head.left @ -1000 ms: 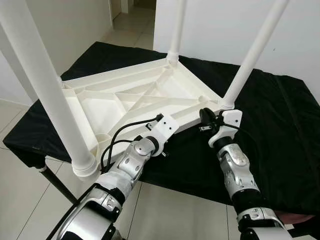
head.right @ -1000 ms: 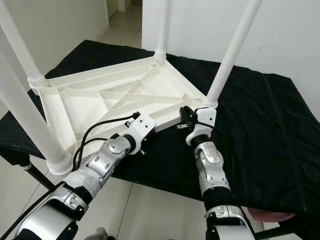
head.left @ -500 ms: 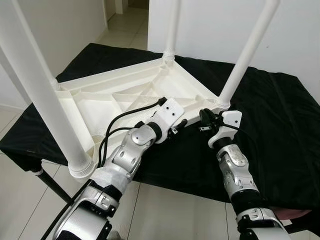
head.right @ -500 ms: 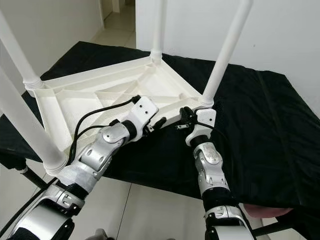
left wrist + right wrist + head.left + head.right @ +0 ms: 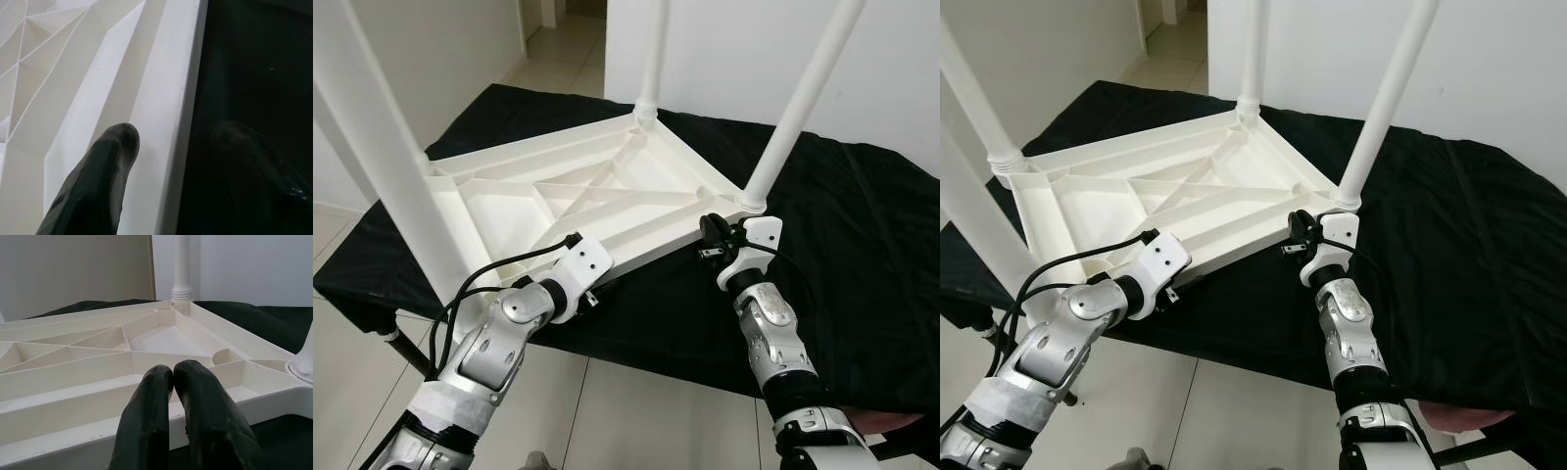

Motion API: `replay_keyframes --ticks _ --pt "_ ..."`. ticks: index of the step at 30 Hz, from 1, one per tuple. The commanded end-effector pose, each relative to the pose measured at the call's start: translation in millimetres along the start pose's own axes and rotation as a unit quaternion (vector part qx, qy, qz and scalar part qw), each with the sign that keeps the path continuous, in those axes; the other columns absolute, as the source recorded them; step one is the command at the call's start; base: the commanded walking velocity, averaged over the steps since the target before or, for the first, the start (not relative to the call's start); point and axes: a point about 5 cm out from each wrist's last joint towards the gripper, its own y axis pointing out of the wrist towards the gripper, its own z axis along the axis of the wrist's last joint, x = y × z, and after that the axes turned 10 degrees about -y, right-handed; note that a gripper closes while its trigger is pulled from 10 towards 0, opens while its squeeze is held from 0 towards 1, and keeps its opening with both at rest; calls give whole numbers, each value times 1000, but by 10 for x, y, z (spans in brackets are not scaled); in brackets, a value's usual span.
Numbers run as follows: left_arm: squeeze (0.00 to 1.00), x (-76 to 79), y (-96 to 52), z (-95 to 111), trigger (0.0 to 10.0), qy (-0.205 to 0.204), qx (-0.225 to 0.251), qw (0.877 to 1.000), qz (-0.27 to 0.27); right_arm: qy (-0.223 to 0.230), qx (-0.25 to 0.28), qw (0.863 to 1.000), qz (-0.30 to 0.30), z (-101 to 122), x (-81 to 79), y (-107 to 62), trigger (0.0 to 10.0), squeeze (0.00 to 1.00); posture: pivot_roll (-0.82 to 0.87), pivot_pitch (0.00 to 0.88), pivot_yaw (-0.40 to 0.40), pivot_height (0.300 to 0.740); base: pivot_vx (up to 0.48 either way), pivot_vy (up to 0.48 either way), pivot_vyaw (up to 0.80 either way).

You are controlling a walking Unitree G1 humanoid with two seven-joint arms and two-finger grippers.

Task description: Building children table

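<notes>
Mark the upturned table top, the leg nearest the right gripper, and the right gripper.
table top (image 5: 636, 211): left eye view, ribbed underside.
leg (image 5: 798, 108): left eye view, mid-shaft.
right gripper (image 5: 172, 374): right wrist view, fingertips over the rim.

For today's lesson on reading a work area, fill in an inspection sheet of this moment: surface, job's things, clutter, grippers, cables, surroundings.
Surface: black cloth over a stand.
Job's things: white table top upside down, legs pointing up.
Clutter: nothing seen.
Grippers: left gripper open, straddling the top's near rim; right gripper shut, at the rim by the right near leg.
Cables: black cable looped on the left arm.
Surroundings: white walls, tiled floor.
</notes>
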Motion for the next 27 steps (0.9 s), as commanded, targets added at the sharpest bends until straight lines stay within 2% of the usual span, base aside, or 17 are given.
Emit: replay_keyframes --ticks 1,11,12,13,14,15,18,19,20,21,25,26,27 --pt "0 36 -34 -35 10000 -9 -14 1000 -6 0 -6 1000 3 -16 6 2 10000 0 -13 0 -45 740 0 0 0" --pt "0 18 -149 -104 10000 2 -48 999 11 1 -8 1000 6 -14 -7 2 10000 0 -6 0 -51 740 0 0 0" --pt "0 16 -158 -123 9412 4 -55 998 11 2 -8 1000 6 -16 -6 1 10000 0 -7 0 -50 740 0 0 0" --pt "0 10 -164 -152 6941 10 -63 998 13 2 -8 1000 5 -17 -4 0 10000 0 -8 0 -49 740 0 0 0" --pt "0 3 -167 -172 5098 13 -69 997 15 2 -8 1000 4 -17 -1 0 10000 0 -8 0 -49 740 0 0 0" --pt "0 -4 -166 -188 4627 13 -74 997 17 2 -8 1000 3 -16 1 0 10000 0 -11 0 -46 740 0 0 0" --pt "0 -9 -163 -200 4667 14 -78 997 18 2 -8 1000 2 -15 4 2 10000 0 -11 0 -46 740 0 0 0" --pt "0 -17 -151 -230 6196 21 -88 996 20 2 -7 1000 0 -10 10 2 10000 0 -15 0 -44 740 0 0 0" --pt "0 -17 -151 -230 6196 21 -88 996 20 2 -7 1000 0 -10 10 2 10000 0 -15 0 -44 740 0 0 0" --pt "0 -24 -141 -237 8431 21 -92 995 23 2 -7 1000 -1 -8 14 3 10000 0 -15 0 -44 740 0 0 0" --pt "0 -32 -132 -238 8431 20 -94 995 27 2 -7 1000 -3 -8 17 3 10000 0 -15 0 -44 740 0 0 0" --pt "0 -34 -122 -239 6588 19 -96 995 27 1 -7 1000 -4 -4 24 2 10000 0 -21 0 -41 740 0 0 0" --pt "0 -46 -103 -239 3490 17 -97 995 31 1 -6 1000 -6 -1 33 1 10000 0 -23 0 -40 740 0 0 0"
